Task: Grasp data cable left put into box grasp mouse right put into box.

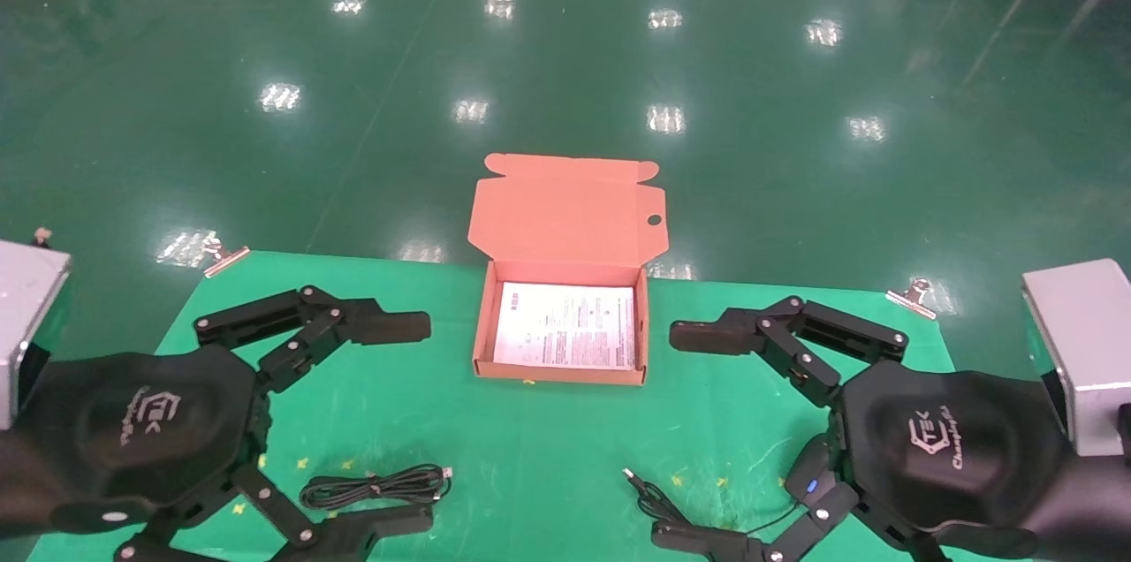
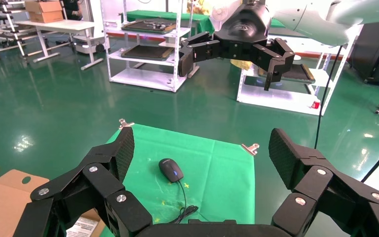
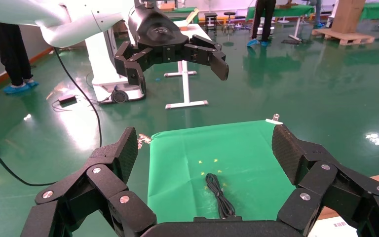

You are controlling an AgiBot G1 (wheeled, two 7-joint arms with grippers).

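Green cloth (image 1: 548, 447) covers the table above glossy green floor (image 1: 565, 58).

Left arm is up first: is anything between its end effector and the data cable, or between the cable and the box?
Nothing visible. The left end effector hangs open over the data cable, which lies alone on the green cloth. The cloth between it and the open box is bare; the mouse lies off on the right side.
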